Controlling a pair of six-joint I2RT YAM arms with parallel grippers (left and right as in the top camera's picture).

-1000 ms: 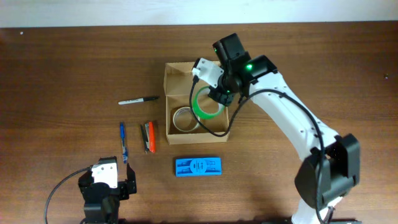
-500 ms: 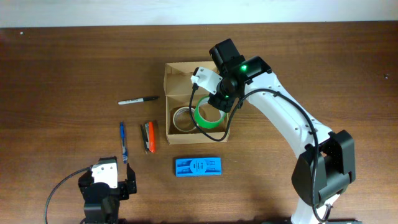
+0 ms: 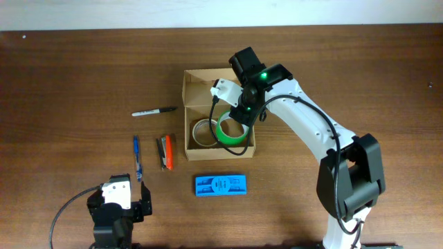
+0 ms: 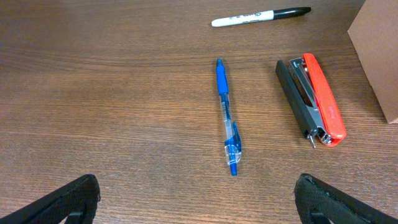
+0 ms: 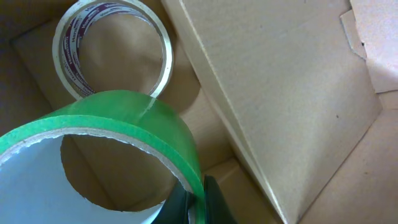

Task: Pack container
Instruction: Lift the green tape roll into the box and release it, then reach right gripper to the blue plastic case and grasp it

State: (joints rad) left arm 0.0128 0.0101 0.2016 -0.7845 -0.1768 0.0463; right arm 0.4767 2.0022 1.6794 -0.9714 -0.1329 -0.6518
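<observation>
Right gripper [image 3: 237, 119] is pinching the wall of the green tape roll [image 5: 124, 118], holding it tilted and low inside the container [image 3: 201, 86] directly beneath. The angle looks meant to fit it beside the clear tape roll [image 5: 62, 43]. Far off, the left gripper [image 4: 196, 186] sits spread and empty, with the pen [image 4: 227, 115], stapler [image 4: 317, 99] and marker [image 4: 258, 15] ahead of it.

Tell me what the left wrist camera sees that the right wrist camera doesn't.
Left wrist only: a marker, a blue pen and a stapler lying on the table. Right wrist only: green tape and a white tape roll. Both show the box: its outer corner from the left wrist, its inside from the right.
</observation>
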